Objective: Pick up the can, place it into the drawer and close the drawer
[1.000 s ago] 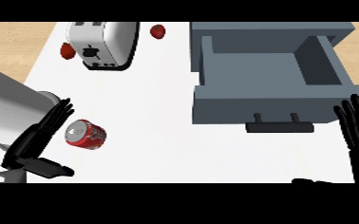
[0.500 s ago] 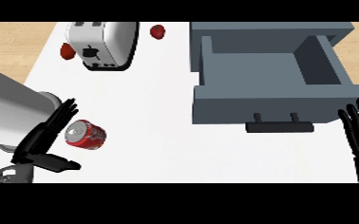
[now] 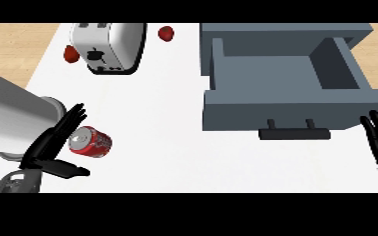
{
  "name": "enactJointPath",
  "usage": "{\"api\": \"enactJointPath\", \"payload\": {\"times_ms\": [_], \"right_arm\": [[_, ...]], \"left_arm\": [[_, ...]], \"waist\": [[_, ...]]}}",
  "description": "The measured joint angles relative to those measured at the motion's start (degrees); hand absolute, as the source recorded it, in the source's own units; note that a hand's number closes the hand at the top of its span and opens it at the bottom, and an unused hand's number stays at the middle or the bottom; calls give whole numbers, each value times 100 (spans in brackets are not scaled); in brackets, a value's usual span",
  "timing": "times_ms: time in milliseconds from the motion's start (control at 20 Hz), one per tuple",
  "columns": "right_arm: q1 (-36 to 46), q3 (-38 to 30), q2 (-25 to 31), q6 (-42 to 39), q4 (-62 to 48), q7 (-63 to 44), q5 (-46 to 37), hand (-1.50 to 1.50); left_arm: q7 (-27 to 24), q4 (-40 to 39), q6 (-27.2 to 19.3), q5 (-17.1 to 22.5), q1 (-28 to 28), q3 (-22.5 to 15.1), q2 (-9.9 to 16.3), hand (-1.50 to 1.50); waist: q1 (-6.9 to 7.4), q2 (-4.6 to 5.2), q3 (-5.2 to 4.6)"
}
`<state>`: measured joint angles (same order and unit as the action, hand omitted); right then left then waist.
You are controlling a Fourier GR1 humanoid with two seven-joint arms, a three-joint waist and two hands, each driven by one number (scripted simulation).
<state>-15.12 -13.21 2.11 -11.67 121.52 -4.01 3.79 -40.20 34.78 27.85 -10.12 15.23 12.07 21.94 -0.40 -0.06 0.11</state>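
head view has the red can [image 3: 91, 142] standing upright on the white counter [image 3: 170, 130], at about eight o'clock in the frame, its silver top showing toward the upper left. the left hand [image 3: 53, 145] sits right against the can's nine o'clock side, fingers straight and spread upward, thumb stretched out low along the counter under the can at six o'clock; the hand is released, cupping beside the can without curling round it. the grey left forearm [image 3: 22, 120] comes in behind it from the left edge.

at three o'clock from the can, well apart, stands the grey drawer [image 3: 284, 77], pulled open, with its dark handle [image 3: 294, 132] on the near front face. only the straight, released fingers of the right hand [image 3: 370, 136] show at the right edge, resting just beside the drawer's front corner.

toward twelve o'clock a white toaster [image 3: 111, 46] stands on the counter, with a small red object [image 3: 71, 53] at its left and another red object [image 3: 167, 33] at its right.
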Motion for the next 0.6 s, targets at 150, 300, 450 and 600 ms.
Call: {"api": "enactJointPath", "payload": {"times_ms": [150, 300, 450, 600], "right_arm": [[-59, 24, -51, -12, 92, -50, -7, -150], [35, 15, -64, 21, 81, -114, -11, -150], [150, 58, -105, 73, -92, -15, -133, -150], [163, -105, 7, -19, -41, -120, 55, -150]], "left_arm": [[-7, -61, -58, 23, 66, -45, -87, -150], [-67, -372, -161, 3, 321, -60, -161, -150], [4, -339, -182, 21, 363, -121, -243, -150], [62, -325, -148, 40, 411, -178, -296, -150]], "waist": [[0, 4, -7], [-11, 12, -11], [3, 10, -13], [2, 8, -13]]}}
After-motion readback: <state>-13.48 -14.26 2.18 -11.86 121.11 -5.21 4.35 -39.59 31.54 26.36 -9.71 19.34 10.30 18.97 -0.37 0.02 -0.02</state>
